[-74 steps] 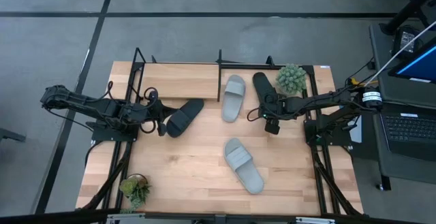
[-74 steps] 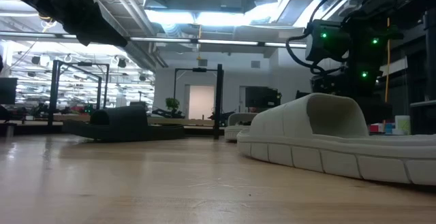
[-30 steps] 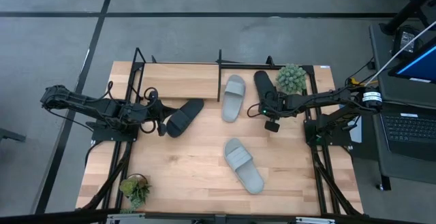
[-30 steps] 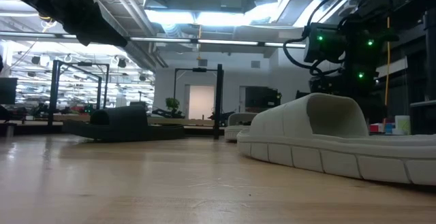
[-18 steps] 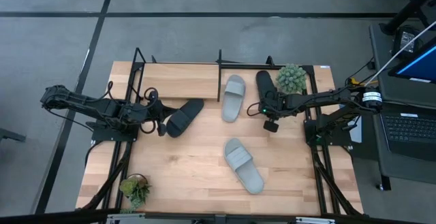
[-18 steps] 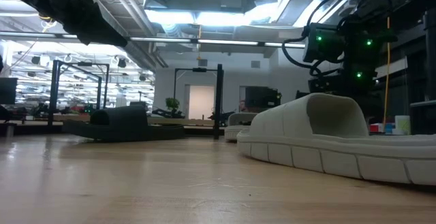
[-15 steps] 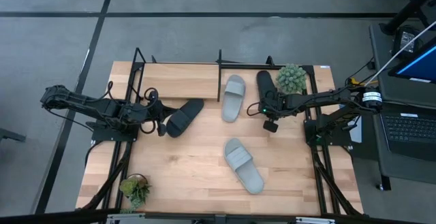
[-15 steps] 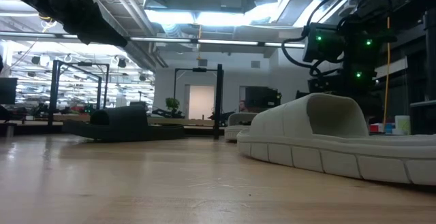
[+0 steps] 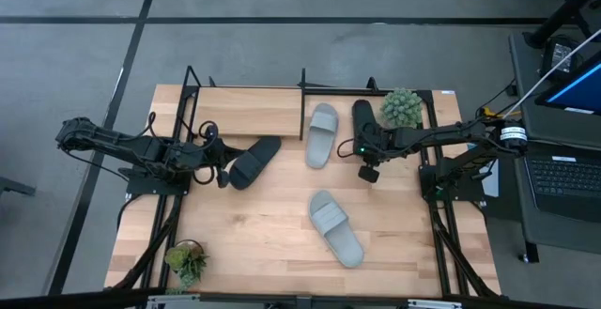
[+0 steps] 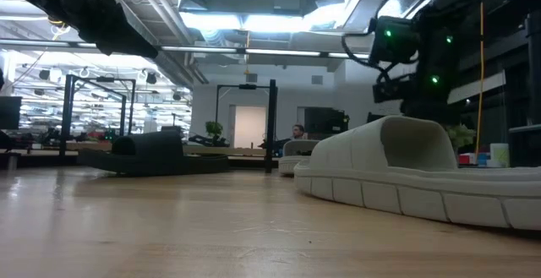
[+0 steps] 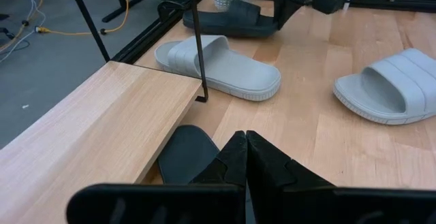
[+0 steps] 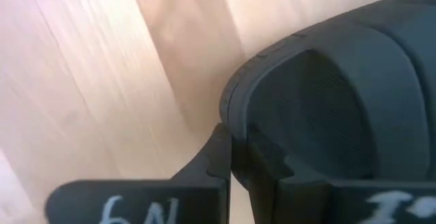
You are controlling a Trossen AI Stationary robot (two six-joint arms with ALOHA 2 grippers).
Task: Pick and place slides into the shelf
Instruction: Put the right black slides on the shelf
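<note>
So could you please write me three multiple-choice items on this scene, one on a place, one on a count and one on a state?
1. Where does the right gripper work?
A. At the black slide beside the larger potted plant
B. At the small potted plant by the table's near edge
C. Off the table

2. How many pale grey slides show?
A. One
B. Two
C. Four

3. How are the left gripper's fingers?
A. Wide open
B. Around a grey slide
C. Shut

Answers:
1 A, its fingers pinch that slide's rim.
2 B, one lies by the shelf, one in mid-table.
3 C, they meet with no gap above the other black slide.
</note>
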